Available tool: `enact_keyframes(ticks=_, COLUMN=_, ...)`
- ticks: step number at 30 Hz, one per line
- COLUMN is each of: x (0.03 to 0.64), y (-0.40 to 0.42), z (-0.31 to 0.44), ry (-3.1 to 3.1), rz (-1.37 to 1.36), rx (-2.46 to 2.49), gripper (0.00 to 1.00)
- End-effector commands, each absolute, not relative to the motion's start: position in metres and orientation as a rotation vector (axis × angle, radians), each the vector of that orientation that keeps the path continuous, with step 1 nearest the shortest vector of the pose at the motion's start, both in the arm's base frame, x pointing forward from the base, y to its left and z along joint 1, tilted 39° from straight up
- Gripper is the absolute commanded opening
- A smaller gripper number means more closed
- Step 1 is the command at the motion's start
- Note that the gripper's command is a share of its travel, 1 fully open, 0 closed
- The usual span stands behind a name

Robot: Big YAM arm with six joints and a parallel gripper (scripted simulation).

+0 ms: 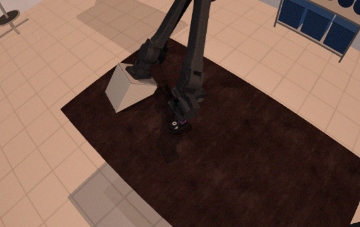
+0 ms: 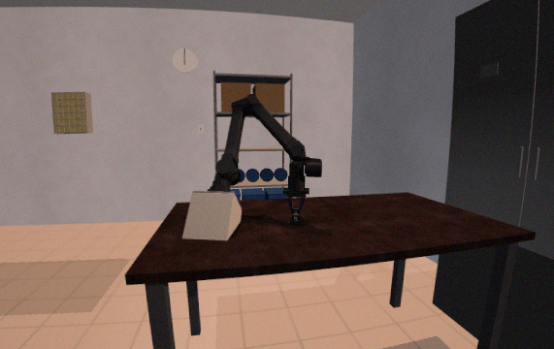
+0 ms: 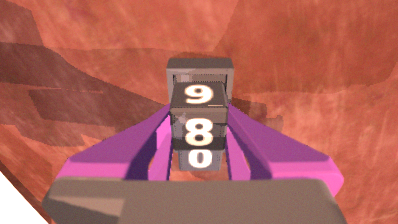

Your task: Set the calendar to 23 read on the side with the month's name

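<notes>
Hand (image 1: pixel 182 121) (image 2: pixel 296 208) (image 3: pixel 198 111) reaches down to the tabletop (image 1: pixel 246 157) (image 2: pixel 354 233) (image 3: pixel 310 60), its magenta fingers seemingly pinching the cube marked 8 (image 3: pixel 215 134) from opposite sides. Another digit, a 9, shows just beyond, with a 0 nearer the wrist camera; which faces share a cube cannot be settled. The tray (image 3: pixel 200 63) lies on the tabletop, its raised rim showing behind the digits. Whether either cube stands flat on its floor is unclear.

The cubes look light, rigid and smooth, likely to twist if caught near an edge. Opposite side faces, gripped at mid-height, would suit them best; modest pressure should do. The tray, probably light too, could drag if a cube snags its rim.
</notes>
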State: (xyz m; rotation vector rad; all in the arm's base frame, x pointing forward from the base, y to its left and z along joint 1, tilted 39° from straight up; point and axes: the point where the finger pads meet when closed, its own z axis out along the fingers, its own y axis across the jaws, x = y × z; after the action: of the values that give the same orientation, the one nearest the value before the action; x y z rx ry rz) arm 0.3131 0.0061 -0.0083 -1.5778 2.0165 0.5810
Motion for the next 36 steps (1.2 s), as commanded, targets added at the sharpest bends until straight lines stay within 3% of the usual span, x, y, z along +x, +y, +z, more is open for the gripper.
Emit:
enact_keyframes(ticks=1, x=0.331, y=-0.005, z=-0.005, ry=2.009, rz=0.543, rx=-1.563, gripper=0.26)
enact_keyframes(ticks=36, x=0.32, y=0.006, z=-0.013, ry=2.02, rz=0.577, rx=-1.563, gripper=0.26)
